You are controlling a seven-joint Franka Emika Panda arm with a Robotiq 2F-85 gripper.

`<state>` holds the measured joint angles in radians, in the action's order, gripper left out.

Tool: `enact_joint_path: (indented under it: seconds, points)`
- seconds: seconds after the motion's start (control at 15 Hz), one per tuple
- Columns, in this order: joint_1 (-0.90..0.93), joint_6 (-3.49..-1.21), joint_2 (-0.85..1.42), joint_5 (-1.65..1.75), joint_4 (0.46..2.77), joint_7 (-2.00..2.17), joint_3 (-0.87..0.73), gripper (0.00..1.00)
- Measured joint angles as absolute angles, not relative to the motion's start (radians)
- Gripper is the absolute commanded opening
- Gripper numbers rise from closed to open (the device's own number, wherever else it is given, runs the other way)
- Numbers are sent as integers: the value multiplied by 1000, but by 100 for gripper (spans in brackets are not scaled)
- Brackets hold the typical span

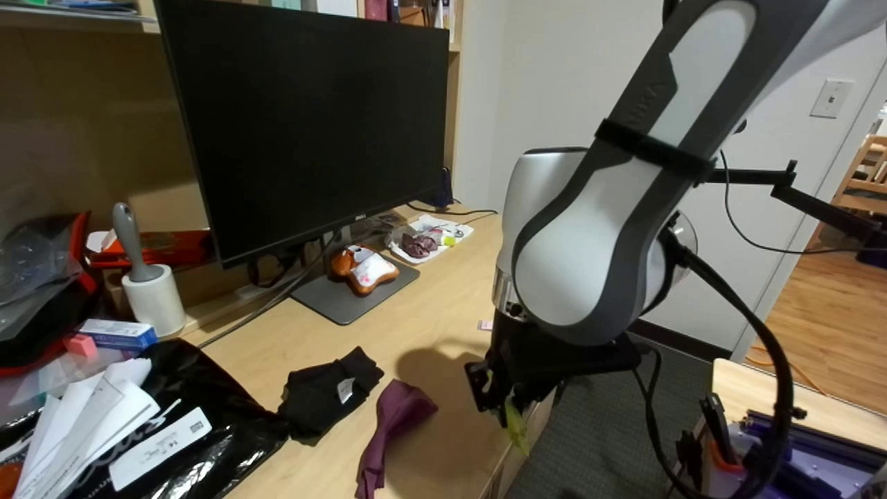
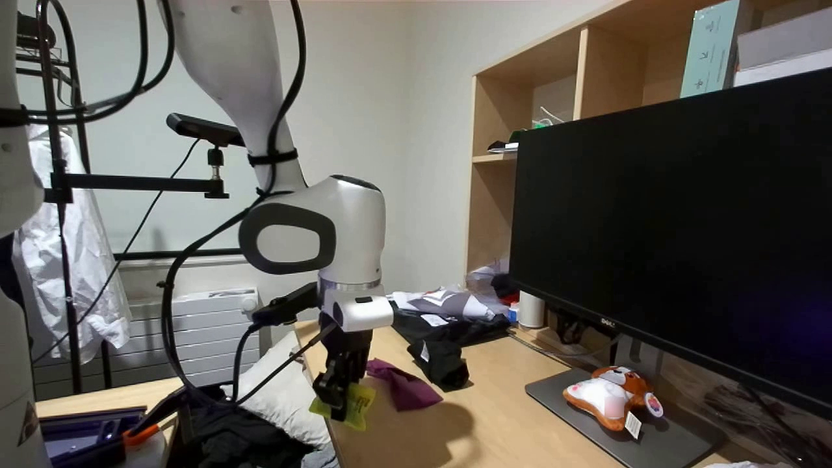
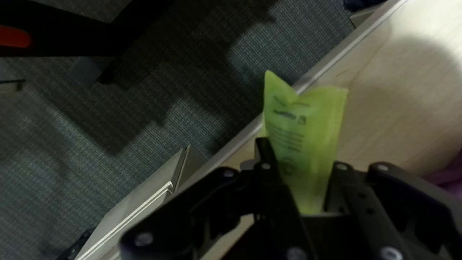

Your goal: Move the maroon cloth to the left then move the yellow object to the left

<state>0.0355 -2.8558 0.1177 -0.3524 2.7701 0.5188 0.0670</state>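
The yellow object [image 3: 305,119] is a yellow-green packet with printed lines. In the wrist view it stands up between the two fingers of my gripper [image 3: 301,159], which is shut on it. In an exterior view the packet [image 1: 517,428] hangs below my gripper [image 1: 500,405] beside the desk's edge. The packet [image 2: 359,406] also shows clearly at the fingers in an exterior view. The maroon cloth [image 1: 398,423] lies crumpled on the desk, apart from the gripper. Only a purple corner of that cloth [image 3: 451,178] enters the wrist view at the right.
A black cloth [image 1: 329,395] lies beside the maroon one, with a shiny black bag [image 1: 235,430] further along. Behind stand a monitor [image 1: 312,125] and a plush toy [image 1: 367,270] on its base. The desk edge [image 3: 317,73] runs under the packet, with carpet beyond.
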Motion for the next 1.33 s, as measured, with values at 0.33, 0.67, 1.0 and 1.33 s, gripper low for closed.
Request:
enact_joint_path:
  seconds: [0.33, 0.67, 1.0, 1.33]
  points:
    - [42, -2887, 129, -737, 2762, 520, 169, 9]
    - [56, -2952, 167, -971, 2736, 554, 249, 9]
    - [147, -3030, 257, -973, 2718, 714, 184, 9]
    - [205, -3031, 264, -972, 2704, 825, 141, 9]
